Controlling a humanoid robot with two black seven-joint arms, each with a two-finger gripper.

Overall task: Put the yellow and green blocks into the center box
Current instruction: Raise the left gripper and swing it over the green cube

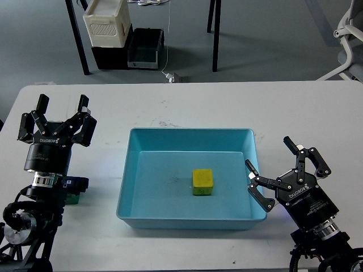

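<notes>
A yellow block [202,181] lies inside the light blue box [187,135] at the middle of the white table. A sliver of the green block [72,199] shows on the table at the left, mostly hidden behind my left arm. My left gripper [57,116] is open and empty, above and behind the green block, left of the box. My right gripper [286,173] is open and empty, tilted to the left, close to the box's right rim.
The white table [187,102] spans the view. Beyond its far edge, on the floor, stand a white crate [106,22], a black box [144,48] and dark table legs. An office chair [349,34] is at the far right.
</notes>
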